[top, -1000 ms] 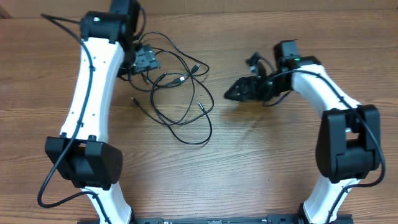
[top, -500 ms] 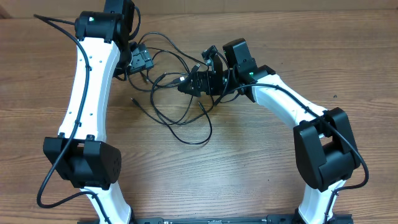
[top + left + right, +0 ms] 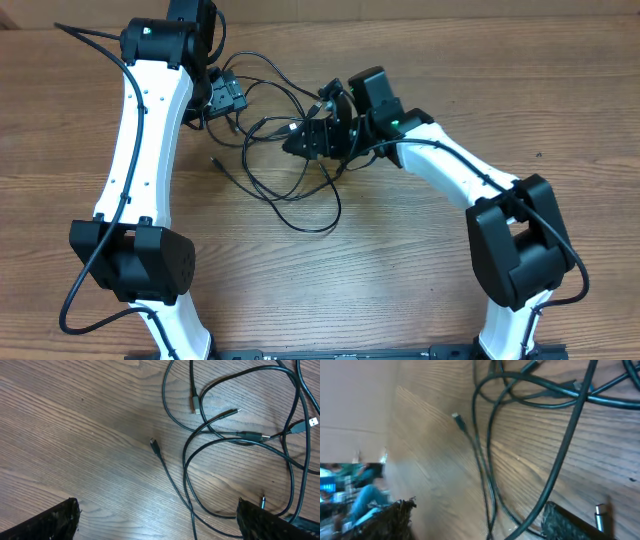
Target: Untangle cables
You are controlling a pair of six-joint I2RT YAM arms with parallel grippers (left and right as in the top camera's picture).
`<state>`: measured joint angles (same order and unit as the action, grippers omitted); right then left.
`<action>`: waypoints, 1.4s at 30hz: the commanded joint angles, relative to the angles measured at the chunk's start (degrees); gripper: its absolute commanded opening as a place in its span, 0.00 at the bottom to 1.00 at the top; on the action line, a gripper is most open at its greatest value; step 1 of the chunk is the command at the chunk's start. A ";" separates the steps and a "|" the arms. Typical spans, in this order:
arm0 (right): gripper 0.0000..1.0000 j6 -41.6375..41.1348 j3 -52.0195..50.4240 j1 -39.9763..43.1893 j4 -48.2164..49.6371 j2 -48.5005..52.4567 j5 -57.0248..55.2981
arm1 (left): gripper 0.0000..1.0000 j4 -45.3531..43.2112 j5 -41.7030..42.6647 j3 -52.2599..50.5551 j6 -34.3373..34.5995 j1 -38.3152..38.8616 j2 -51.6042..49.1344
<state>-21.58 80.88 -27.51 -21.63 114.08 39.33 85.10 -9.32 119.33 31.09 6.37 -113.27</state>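
Plain brown wood-grain table (image 3: pixel 420 260). A loose tangle of thin black cables (image 3: pixel 318 231) lies flat on it, up by the far edge and a bit left of centre. One stray plug tip (image 3: pixel 214 159) pokes out toward the left edge.

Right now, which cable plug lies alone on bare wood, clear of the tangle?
The small dark plug left of the tangle; the other plugs sit among crossing cables.

Perhaps four cables (image 3: pixel 250 436), hard to separate, plus one left claw (image 3: pixel 160 525), one right claw (image 3: pixel 480 522), one table (image 3: pixel 400 280).
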 commanded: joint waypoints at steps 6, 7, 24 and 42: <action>0.21 -5.46 0.09 -4.35 0.15 1.14 -14.32 | 1.00 -0.07 -1.18 0.02 -1.09 0.35 0.55; 0.06 -5.55 0.09 -4.35 0.09 1.14 -14.25 | 1.00 -0.07 -1.18 0.02 -1.09 0.35 0.55; 0.04 -1.95 19.61 -2.91 -25.94 -9.55 -20.96 | 1.00 -0.07 -1.18 0.02 -1.09 0.35 0.55; 0.04 2.21 63.21 -2.34 -35.08 -15.74 -31.17 | 1.00 -0.07 -1.18 0.02 -1.09 0.37 0.55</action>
<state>-20.71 138.26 -30.41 -56.97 99.37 12.60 85.08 -9.32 119.33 31.07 6.37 -113.27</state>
